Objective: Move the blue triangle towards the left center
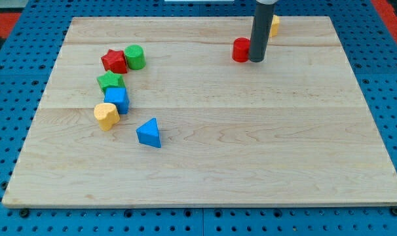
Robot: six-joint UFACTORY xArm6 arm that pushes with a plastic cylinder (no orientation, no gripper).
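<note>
The blue triangle [149, 133] lies on the wooden board [251, 151], left of the middle and toward the view's bottom. My tip [256, 61] is far from it, near the view's top, right of centre. It touches or nearly touches the right side of a red cylinder [240, 50]. A yellow block [274, 25] sits partly hidden behind the rod.
A cluster stands at the left: a red star [114, 61], a green cylinder [134, 57], a green star-like block [111, 82], a blue cube [117, 99] and a yellow heart-like block [106, 116]. The blue triangle lies just right of and below this cluster.
</note>
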